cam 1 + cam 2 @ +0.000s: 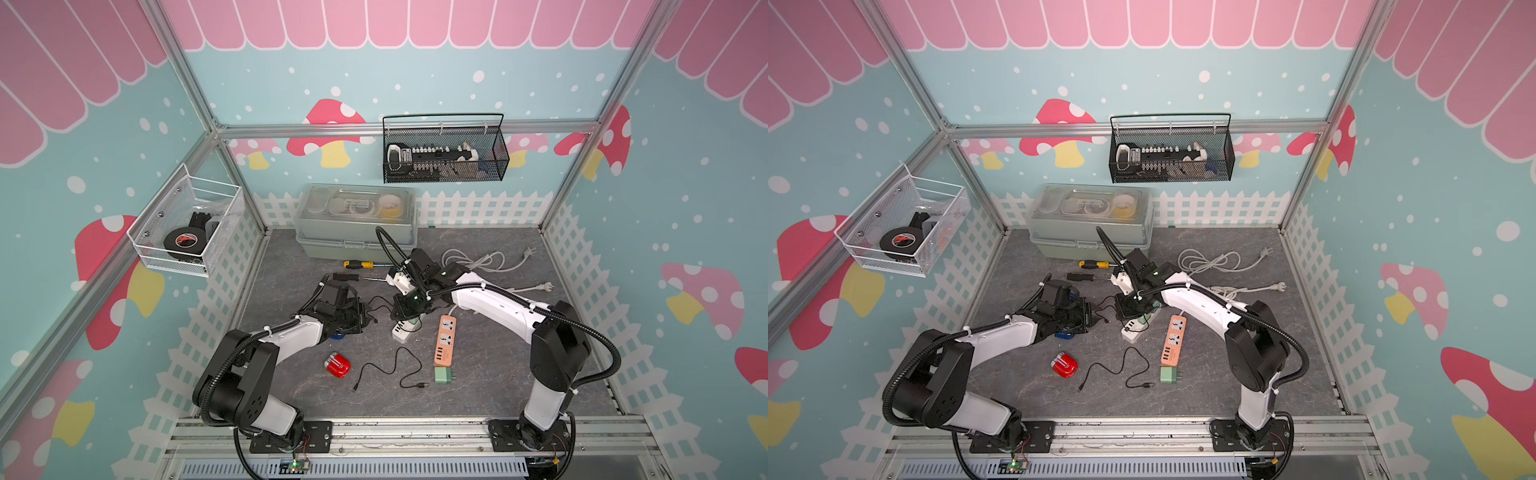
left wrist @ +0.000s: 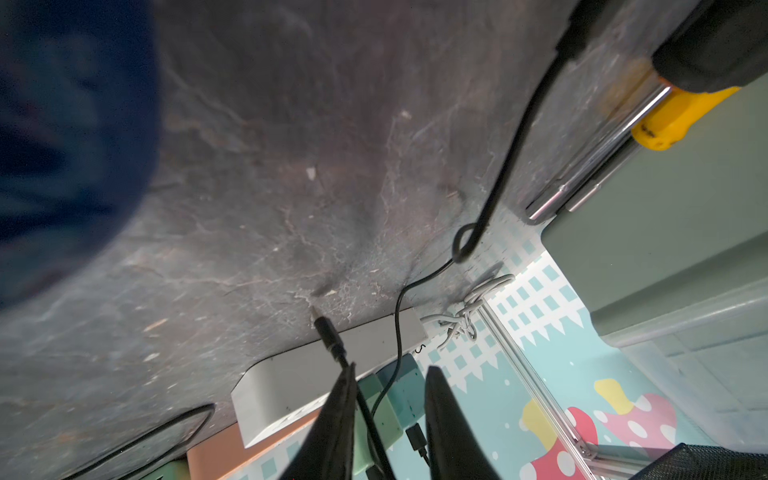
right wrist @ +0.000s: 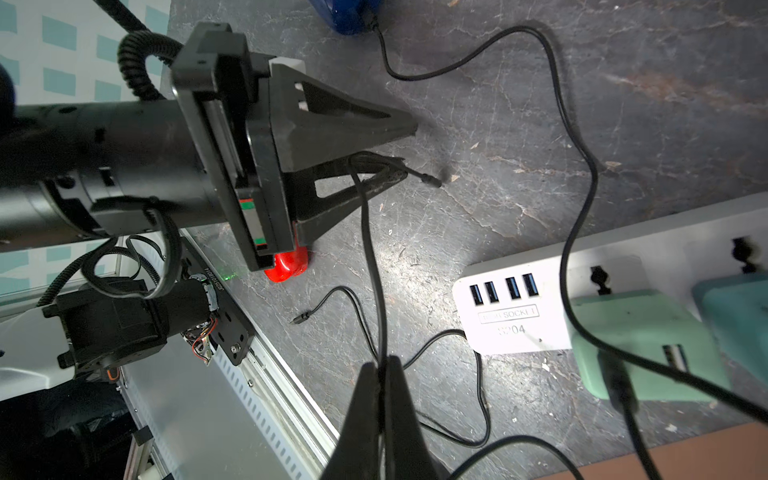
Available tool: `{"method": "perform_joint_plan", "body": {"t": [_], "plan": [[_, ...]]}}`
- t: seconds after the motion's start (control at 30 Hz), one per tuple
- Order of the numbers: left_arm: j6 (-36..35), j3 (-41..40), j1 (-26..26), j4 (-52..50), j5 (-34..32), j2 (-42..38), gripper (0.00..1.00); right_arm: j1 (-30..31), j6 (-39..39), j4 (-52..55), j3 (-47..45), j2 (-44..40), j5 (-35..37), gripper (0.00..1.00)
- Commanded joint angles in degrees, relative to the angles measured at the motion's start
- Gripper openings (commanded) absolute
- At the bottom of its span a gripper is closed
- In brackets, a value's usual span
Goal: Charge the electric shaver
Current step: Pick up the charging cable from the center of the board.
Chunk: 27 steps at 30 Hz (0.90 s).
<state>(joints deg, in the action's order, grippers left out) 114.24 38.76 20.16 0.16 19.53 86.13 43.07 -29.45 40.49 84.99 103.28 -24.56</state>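
In both top views the blue shaver (image 1: pixel 338 336) lies on the floor (image 1: pixel 478 374) under the left arm's wrist, mostly hidden; its long axis and heading cannot be fixed. Left wrist view: the left gripper (image 2: pixel 392 370) has its jaws apart, with the black cable (image 2: pixel 368 411) lying along one finger, unpinched, and the barrel plug (image 2: pixel 328 332) jutting past the tips. Right wrist view: the right gripper (image 3: pixel 380 365) is clenched on that cable. Judgement: the shaver is rigid, light and smooth-shelled (liable to skid), so hold it across mid-body. The cable is limp; grip it just behind the plug.

Red shaver (image 1: pixel 337 365) lies alone on the mat; thin black cable (image 3: pixel 373 282) lies slack nearby, plug (image 3: pixel 431 179) free.
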Motion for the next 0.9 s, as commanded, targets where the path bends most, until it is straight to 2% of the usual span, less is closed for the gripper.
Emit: {"method": "perform_joint_plan", "body": {"t": [0.0,0.2,0.27,0.3,0.4,0.47,0.53,0.6,0.73,0.87], "plan": [[1.02,0.41,-0.27,1.33,0.14,-0.83,0.23,-0.57,-0.24,-1.33,-1.44,-2.19,-1.35,0.0],[-3.22,0.99,-2.45,-0.03,-0.15,-3.58,0.0,-1.62,-0.82,-1.87,-3.77,-4.56,-2.11,0.0],[-6.22,2.67,-3.14,-0.85,0.76,-3.86,0.0,-2.06,-1.34,-2.54,-4.68,-5.16,-3.59,0.0],[-7.88,3.48,-3.36,-0.93,1.25,-3.86,0.0,-2.35,-1.76,-3.17,-4.98,-5.35,-5.27,0.03],[-13.43,6.09,-3.73,-1.56,2.28,-4.33,0.0,-3.23,-4.45,-5.69,-5.39,-6.4,-11.4,0.3],[-17.41,6.32,-3.73,1.61,2.43,-4.9,0.0,-3.58,-7.39,-9.64,-6.29,-8.53,-14.39,0.43],[-20.99,6.67,-3.74,2.47,2.72,-5.77,0.0,-4.33,-11.08,-13.81,-6.68,-10.29,-16.87,0.51],[-23.26,5.51,-3.56,5.81,1.88,-7.45,0.0,-5.17,-14.85,-16.73,-6.51,-11.24,-17.2,0.54],[-23.1,1.91,-2.94,13.61,0.71,-9.95,0.0,-6.5,-23.22,-25.41,-6.75,-10.23,-17.23,0.56],[-23.14,1.4,-1.56,16.77,1.34,-9.86,0.0,-6.5,-25.03,-26.11,-3.97,-5.72,-17.6,0.56]]}}
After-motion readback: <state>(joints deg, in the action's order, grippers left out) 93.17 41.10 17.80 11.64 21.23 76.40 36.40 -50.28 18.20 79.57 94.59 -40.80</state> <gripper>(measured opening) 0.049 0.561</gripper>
